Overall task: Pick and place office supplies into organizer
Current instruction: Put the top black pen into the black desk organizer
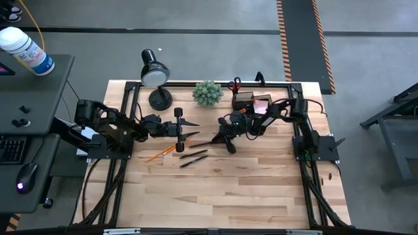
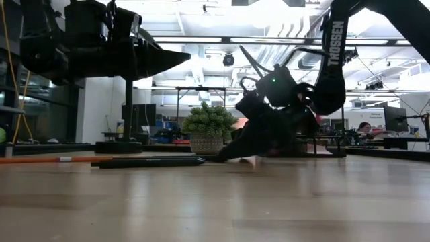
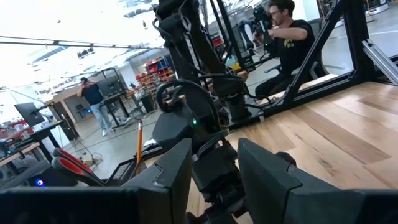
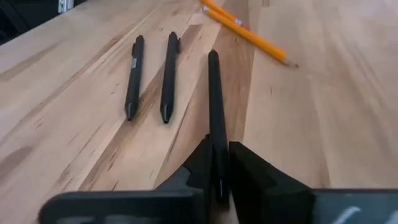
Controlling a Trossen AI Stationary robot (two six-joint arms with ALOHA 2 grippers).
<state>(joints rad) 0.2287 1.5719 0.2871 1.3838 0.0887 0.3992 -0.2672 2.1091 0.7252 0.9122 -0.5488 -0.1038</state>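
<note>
My right gripper [image 4: 217,152] is down at the tabletop near the table's middle, shut on a black pen [image 4: 213,93] that points away toward the table's left. Two more black pens [image 4: 134,78] [image 4: 169,78] lie flat beside it, with orange pencils [image 4: 249,34] beyond them. The black organizer [image 1: 247,99] stands at the far edge, red scissors [image 1: 235,83] and a pink pad [image 1: 261,104] at it. My left gripper [image 1: 188,128] hovers open above the table, left of the pens, pointing at the right gripper. My right gripper pinches the pen's right-hand end [image 4: 216,140] between its two fingers. The fingers come slanting down from the table's right and lie along the pen. The pen runs out straight ahead of them, low and nearly level with the tabletop.
A black desk lamp [image 1: 155,75] and a green plant ball [image 1: 208,93] stand along the far edge, left of the organizer. Bare wood stretches across the table's near half [image 1: 228,189]. People show in the room beyond the table.
</note>
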